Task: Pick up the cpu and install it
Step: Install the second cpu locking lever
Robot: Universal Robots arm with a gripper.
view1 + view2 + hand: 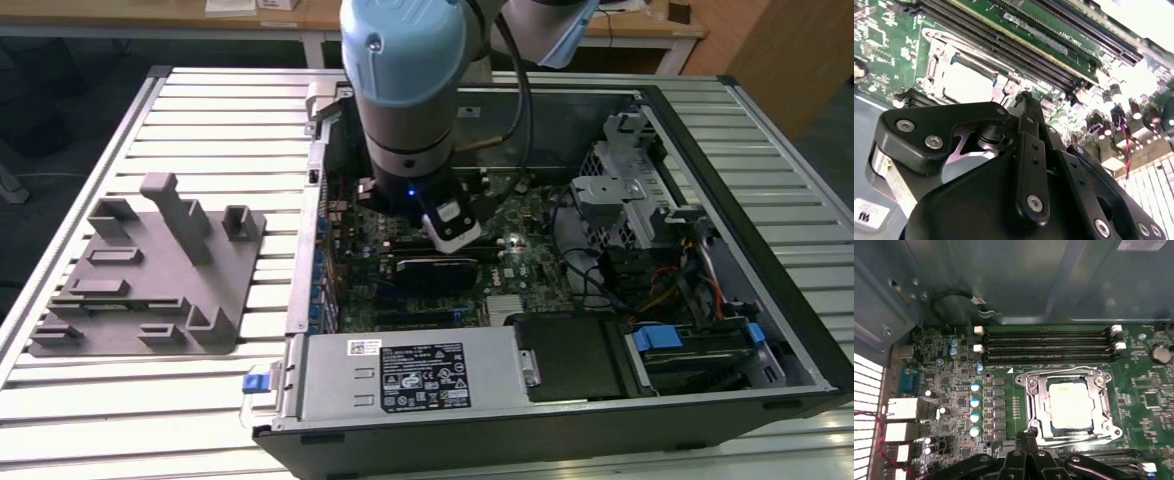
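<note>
CPU [1070, 406] is seated flat in the socket frame [1106, 390], contacts aligned; hand [1026, 437] is closed empty just beside it.

Pale silver is being shown by the cpu [1070, 404], green by the motherboard [954, 405], black by the gripper [1026, 100], grey by the plastic fixture [147, 270], light blue by the arm [407, 50].
</note>
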